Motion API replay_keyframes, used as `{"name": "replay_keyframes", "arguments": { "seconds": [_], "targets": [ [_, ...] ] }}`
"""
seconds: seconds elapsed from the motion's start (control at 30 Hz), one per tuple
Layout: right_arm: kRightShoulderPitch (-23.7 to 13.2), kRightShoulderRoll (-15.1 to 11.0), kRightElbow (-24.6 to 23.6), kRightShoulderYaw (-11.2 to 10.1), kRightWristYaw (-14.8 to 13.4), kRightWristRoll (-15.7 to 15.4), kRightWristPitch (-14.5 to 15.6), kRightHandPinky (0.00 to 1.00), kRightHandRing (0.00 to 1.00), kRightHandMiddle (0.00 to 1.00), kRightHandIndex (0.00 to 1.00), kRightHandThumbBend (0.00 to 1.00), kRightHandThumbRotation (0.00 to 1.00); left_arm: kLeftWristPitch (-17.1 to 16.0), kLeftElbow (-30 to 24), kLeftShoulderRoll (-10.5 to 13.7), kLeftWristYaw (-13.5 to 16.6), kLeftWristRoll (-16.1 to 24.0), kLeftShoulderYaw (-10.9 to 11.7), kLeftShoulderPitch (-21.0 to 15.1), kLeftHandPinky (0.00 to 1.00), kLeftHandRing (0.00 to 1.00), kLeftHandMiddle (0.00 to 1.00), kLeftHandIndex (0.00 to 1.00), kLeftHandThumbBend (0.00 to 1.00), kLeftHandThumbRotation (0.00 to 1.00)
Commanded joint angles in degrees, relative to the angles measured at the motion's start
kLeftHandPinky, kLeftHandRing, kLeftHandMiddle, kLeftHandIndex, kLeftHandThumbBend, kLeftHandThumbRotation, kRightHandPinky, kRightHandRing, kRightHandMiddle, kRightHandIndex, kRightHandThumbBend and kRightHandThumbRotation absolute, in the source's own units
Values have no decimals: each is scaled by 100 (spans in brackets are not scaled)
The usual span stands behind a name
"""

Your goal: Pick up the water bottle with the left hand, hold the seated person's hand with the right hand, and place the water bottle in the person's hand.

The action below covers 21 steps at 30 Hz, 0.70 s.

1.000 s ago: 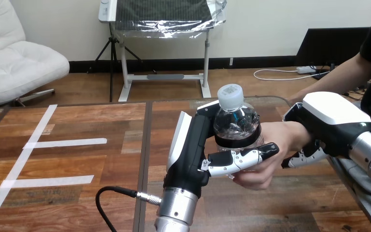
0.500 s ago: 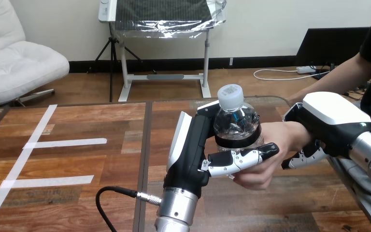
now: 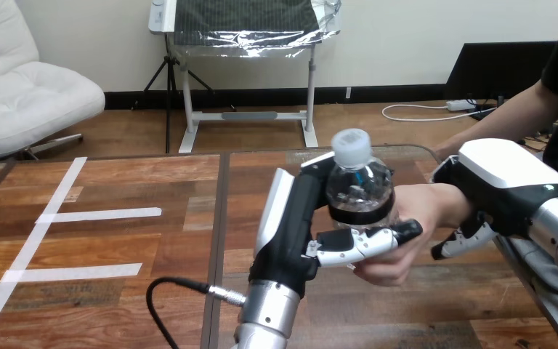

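Gripping a small clear water bottle [image 3: 360,190], the robot's left hand [image 3: 288,229] rises from the bottom middle of the head view. Its black palm and white shell are set against the bottle's left side, and its jointed fingers [image 3: 352,244] curl across the front of the bottle's base, clamped on it. The bottle stands upright, lifted above the wooden table [image 3: 116,240], a little right of centre. It has a white screw cap [image 3: 351,147] whose top carries faint print too small to read. A dark label [image 3: 361,214] wraps as a band round the bottle's lower body, and its lettering cannot be made out. The person's hand [image 3: 396,254] comes in from the right and touches the bottle's right side and lower part, with its fingers curling beneath the robot's fingers, so both hands are on the bottle. The robot's right hand [image 3: 501,182] reaches in from the right edge, its white shell lying over the person's wrist [image 3: 447,203]. Its fingertips [image 3: 459,246] show beneath the wrist, closed round it. On the left part of the table lie strips of white tape [image 3: 98,214], one long strip running diagonally and two shorter ones crossing out from it
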Motion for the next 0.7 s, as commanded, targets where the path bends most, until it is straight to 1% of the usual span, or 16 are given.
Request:
{"name": "replay_keyframes", "arguments": {
  "seconds": [0.0, 0.03, 0.07, 0.2, 0.4, 0.67],
  "targets": [
    [-262, -170, 17, -202, -78, -78, 62, 62, 74, 79, 72, 88, 0, 143, -466, -747, -216, 244, -335, -722, 82, 88, 91, 93, 86, 34],
    [-260, -169, 42, -208, -102, -63, 23, 63, 75, 79, 73, 88, 0, 180, -486, -739, -243, 261, -336, -721, 85, 90, 93, 95, 88, 36],
    [-258, -168, 58, -212, -118, -52, -2, 64, 75, 80, 74, 88, 0, 203, -498, -736, -263, 269, -335, -719, 91, 94, 95, 97, 90, 40],
    [-268, -166, 121, -216, -162, -30, -77, 66, 76, 80, 77, 89, 0, 271, -529, -736, -313, 317, -326, -715, 96, 98, 98, 99, 93, 46],
    [-281, -162, 137, -213, -148, -52, -70, 68, 78, 82, 79, 88, 0, 395, -599, -734, -342, 399, -322, -695, 99, 100, 100, 100, 94, 52],
    [-295, -154, 180, -220, -165, -37, -106, 70, 80, 84, 81, 88, 0, 396, -605, -732, -256, 488, -335, -689, 100, 100, 100, 100, 94, 55]
  ]
}}
